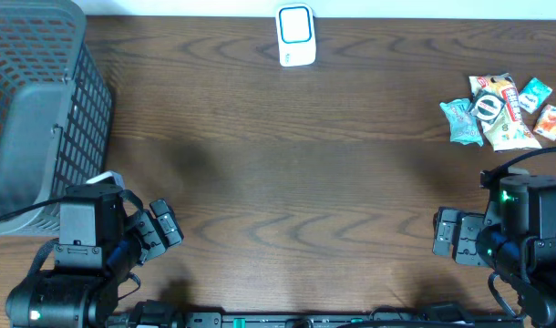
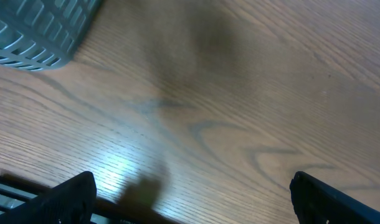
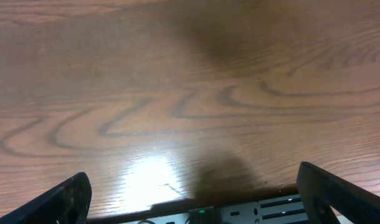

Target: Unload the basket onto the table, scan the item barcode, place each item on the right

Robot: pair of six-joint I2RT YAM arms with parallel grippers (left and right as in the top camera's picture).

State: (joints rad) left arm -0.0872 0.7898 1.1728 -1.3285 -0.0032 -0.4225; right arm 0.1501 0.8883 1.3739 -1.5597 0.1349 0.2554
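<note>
Black fingertips [image 2: 65, 198] of the left gripper [image 1: 169, 226] frame the bottom corners of the left wrist view. They stand wide apart, with only bare wood grain between them. The right wrist view shows the same: its fingertips [image 3: 59, 199] are spread to either side and nothing is in the gap.

From overhead, the left arm sits folded at the near-left corner of the desk [image 1: 287, 182]. Its base is against the near edge, and its wrist is turned so the gripper points right and a little toward the far edge. The grey mesh basket [image 1: 41, 109] stands just beside that arm, filling the far-left corner. Its rounded lower rim shows at the top left of the left wrist view.

The right arm is folded at the near-right corner. The right gripper [image 1: 439, 233] points left toward the middle of the desk, its jaws equally wide and holding nothing.

The snack packets [image 1: 499, 111] lie in a loose cluster at the right edge, on the far side of the right arm and apart from it. They overlap one another, with teal, white, red and orange wrappers. The white scanner [image 1: 296, 36] stands at the middle of the far edge, well apart from the packets and from both grippers.
</note>
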